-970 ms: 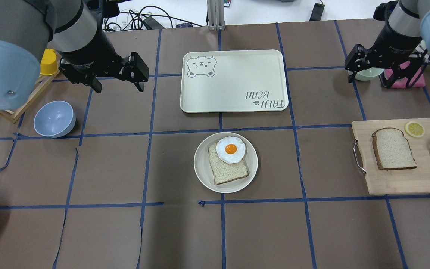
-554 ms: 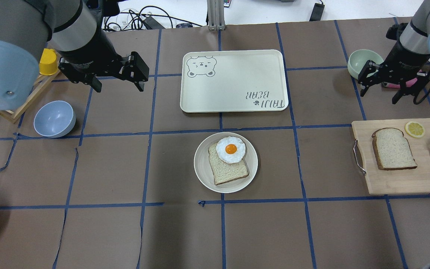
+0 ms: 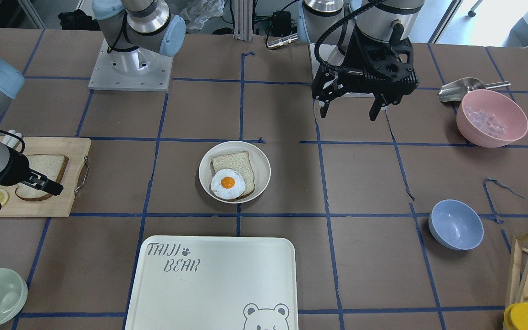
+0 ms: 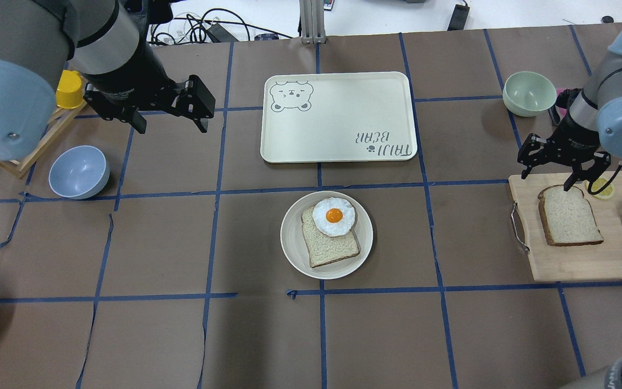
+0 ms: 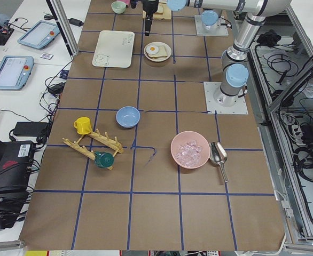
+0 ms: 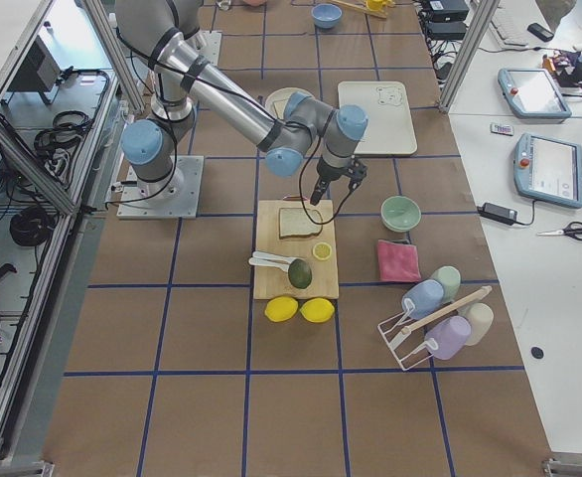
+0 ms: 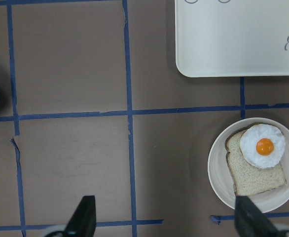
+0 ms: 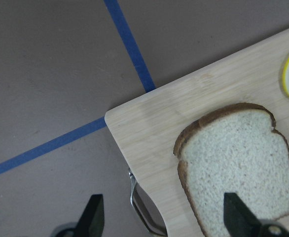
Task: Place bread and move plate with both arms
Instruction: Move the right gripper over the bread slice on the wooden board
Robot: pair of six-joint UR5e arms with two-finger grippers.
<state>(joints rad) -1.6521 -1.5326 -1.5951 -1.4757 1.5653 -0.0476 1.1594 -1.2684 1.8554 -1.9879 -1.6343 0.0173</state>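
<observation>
Hovering spread over the bread [image 4: 570,216], beside a lemon slice [image 4: 606,191], was the right hand [image 4: 544,181]; the left hand [image 4: 172,128] gaped too.

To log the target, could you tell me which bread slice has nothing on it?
The slice on the wooden board, by the right gripper; the other slice, on the plate, carries a fried egg.

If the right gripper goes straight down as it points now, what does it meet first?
Likely the bread on the board: one jaw of the right gripper hangs above the slice, the other past the board's edge. Height is unclear.
</observation>
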